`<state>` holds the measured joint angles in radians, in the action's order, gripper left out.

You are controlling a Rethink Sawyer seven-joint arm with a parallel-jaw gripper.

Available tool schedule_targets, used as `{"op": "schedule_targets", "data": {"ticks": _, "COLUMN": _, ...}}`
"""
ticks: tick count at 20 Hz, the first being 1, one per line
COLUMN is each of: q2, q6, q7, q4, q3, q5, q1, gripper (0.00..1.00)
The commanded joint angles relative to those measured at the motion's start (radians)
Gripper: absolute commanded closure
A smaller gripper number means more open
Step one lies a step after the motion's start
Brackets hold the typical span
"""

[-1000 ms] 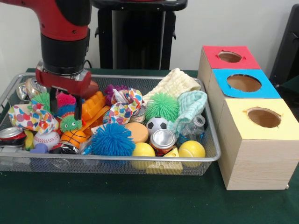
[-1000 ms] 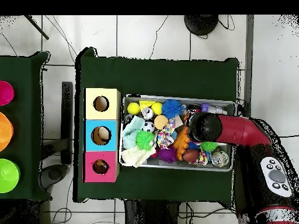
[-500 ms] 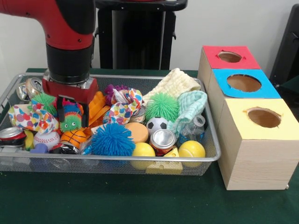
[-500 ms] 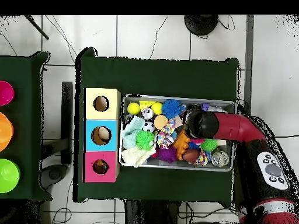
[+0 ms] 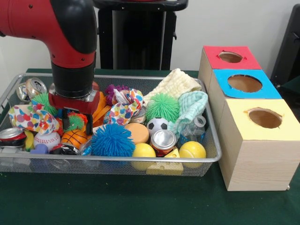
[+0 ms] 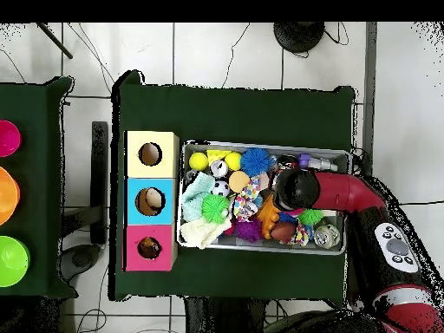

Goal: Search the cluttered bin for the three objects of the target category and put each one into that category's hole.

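We see the hand (image 5: 76, 123) plunged straight down into the clutter at the left of the cluttered bin (image 5: 213, 158), its fingers astride a green fuzzy toy (image 5: 74, 121); whether they grip it, we cannot tell. Toys crowd it all round. The bin fills the bench (image 5: 117, 201) left of three boxes (image 5: 255, 140).

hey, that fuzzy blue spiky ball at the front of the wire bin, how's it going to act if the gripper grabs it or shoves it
The blue spiky ball looks soft, so it would probably squash and feel light. Its thin spines may bend or slip between the fingers, making a grip vague. Pushed, it likely won't roll far, since it sits wedged against the tan disc and a yellow ball inside the cluttered bin.
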<state>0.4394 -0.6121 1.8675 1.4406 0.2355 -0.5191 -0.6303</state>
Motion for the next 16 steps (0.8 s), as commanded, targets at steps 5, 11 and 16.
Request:
{"op": "schedule_targets", "data": {"ticks": 5, "q2": -0.079, "q6": -0.024, "q7": -0.218, "q4": -0.035, "q3": 0.101, "q5": -0.079, "q1": -0.017, "gripper": 0.0}}
{"op": "schedule_targets", "data": {"ticks": 11, "q2": -0.077, "q6": -0.022, "q7": -0.212, "q4": -0.034, "q3": 0.101, "q5": -0.083, "q1": -0.015, "gripper": 0.0}}
{"op": "schedule_targets", "data": {"ticks": 16, "q2": -0.063, "q6": -0.048, "q7": -0.223, "q4": -0.043, "q3": 0.104, "q5": -0.075, "q1": -0.012, "gripper": 0.0}}
